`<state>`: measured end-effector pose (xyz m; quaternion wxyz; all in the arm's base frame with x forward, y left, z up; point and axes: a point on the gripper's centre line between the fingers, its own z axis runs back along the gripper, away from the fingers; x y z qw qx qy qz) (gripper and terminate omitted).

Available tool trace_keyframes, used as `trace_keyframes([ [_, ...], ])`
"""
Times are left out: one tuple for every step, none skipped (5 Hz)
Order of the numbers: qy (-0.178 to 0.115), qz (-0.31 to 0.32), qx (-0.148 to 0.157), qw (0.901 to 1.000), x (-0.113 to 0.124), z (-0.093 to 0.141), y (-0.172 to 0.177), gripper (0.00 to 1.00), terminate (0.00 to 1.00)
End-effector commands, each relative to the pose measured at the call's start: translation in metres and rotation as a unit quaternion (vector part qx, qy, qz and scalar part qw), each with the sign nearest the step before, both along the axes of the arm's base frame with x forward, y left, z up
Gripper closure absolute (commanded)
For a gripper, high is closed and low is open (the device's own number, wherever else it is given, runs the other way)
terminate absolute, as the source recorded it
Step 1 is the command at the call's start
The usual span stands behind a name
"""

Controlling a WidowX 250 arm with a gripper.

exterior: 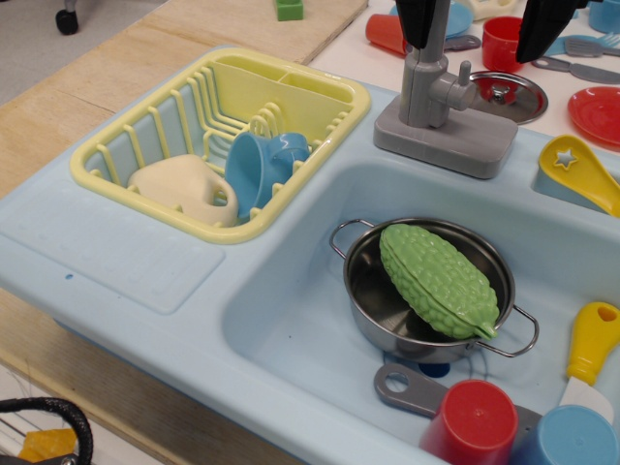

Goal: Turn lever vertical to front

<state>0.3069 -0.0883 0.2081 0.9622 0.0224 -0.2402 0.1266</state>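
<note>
The grey toy tap (pixel 423 92) stands on its grey base (pixel 446 140) at the back rim of the light blue sink (pixel 291 320). Its side arm points right. The lever (pixel 464 72), a small thin grey peg, sticks up from that arm. My gripper (pixel 484 29) comes down from the top edge with its two black fingers wide apart and open. The left finger (pixel 421 21) is right over the top of the tap column. The right finger (pixel 545 27) is well to the right of the lever. Nothing is held.
A steel pot (pixel 373 291) holding a green bumpy gourd (pixel 438 279) sits in the basin. A yellow dish rack (pixel 218 136) holds a blue cup and a cream cup. A red cup (pixel 470 426), a blue cup (pixel 567 441), a grey utensil handle (pixel 407 387) and a yellow-handled knife (pixel 591 344) lie at the front. A metal lid (pixel 509 95), a red plate (pixel 596 114) and a yellow spoon (pixel 576 170) are at the right.
</note>
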Motion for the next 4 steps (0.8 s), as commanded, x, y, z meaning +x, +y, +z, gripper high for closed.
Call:
trace_keyframes([
  [0.000, 0.000, 0.000, 1.0000, 0.000, 0.000, 0.000, 0.00, 0.00],
  [0.004, -0.007, -0.009, 0.9999, 0.009, -0.009, 0.004, 0.00, 0.00],
  [0.008, -0.015, -0.016, 0.9997, 0.016, -0.014, 0.009, 0.00, 0.00],
  [0.008, -0.022, -0.019, 0.9996, 0.020, -0.017, 0.009, 0.00, 0.00],
])
